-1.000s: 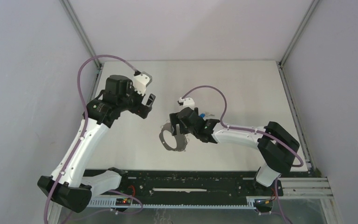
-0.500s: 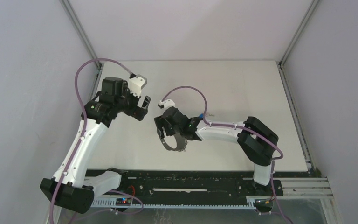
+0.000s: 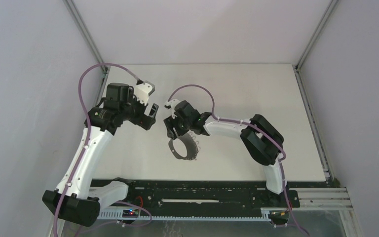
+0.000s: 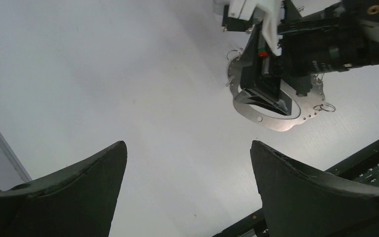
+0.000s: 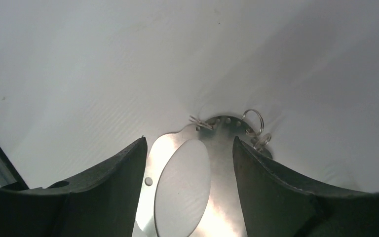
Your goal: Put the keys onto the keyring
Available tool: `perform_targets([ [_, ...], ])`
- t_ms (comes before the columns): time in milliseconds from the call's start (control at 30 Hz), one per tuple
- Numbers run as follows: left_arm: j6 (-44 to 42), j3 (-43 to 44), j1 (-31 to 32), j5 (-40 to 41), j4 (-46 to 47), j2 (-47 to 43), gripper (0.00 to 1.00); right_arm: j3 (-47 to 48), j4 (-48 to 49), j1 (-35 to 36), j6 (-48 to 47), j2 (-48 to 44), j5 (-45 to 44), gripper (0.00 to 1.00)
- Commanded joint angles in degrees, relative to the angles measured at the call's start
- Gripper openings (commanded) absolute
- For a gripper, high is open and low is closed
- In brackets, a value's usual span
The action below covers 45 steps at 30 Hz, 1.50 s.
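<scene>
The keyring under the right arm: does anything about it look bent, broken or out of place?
Nothing stands out. The keyring lies on the table with small wire loops along its rim, and the right gripper hangs open over it. No keys show in these views.

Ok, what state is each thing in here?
Left pincer: open, empty.
Right pincer: fingers apart above the keyring; not gripping it.
Keyring: on the table below the right pincer, no key seen on it.
Keys: not visible.
</scene>
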<state>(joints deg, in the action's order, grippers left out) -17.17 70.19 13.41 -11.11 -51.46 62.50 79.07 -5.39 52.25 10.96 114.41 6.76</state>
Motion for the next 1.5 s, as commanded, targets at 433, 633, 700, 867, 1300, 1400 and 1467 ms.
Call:
perform_targets([
  [433, -1.29, 2.25, -0.66, -1.84, -1.72, -1.68, 1.0, 6.63, 1.79, -0.17, -5.36, 6.62, 3.43, 0.68],
  [633, -1.88, 2.57, -0.66, -1.47, -2.06, -2.01, 1.0, 6.52, 1.86, -0.86, -6.25, 7.39, 4.08, 0.61],
  [700, -1.86, 2.62, -0.66, -1.6, -2.07, -2.12, 1.0, 6.37, 1.81, -1.16, -6.3, 7.42, 4.28, 0.59],
  [867, -1.49, 3.08, -0.66, -2.03, -2.34, -2.14, 1.0, 6.81, 1.27, -1.53, -6.59, 8.16, 4.96, 0.52],
  [1300, -1.81, 3.81, -0.75, -1.8, -3.24, -2.62, 1.0, 6.84, 0.55, -1.54, -7.51, 9.05, 5.36, 0.39],
  [1400, -1.9, 3.76, -0.75, -1.57, -3.54, -2.58, 1.0, 7.02, 0.51, -1.45, -7.84, 9.12, 5.69, 0.3],
  [1467, -2.03, 3.9, -0.74, -1.52, -3.77, -2.56, 1.0, 7.09, 0.46, -1.28, -8.05, 8.97, 5.83, 0.25],
])
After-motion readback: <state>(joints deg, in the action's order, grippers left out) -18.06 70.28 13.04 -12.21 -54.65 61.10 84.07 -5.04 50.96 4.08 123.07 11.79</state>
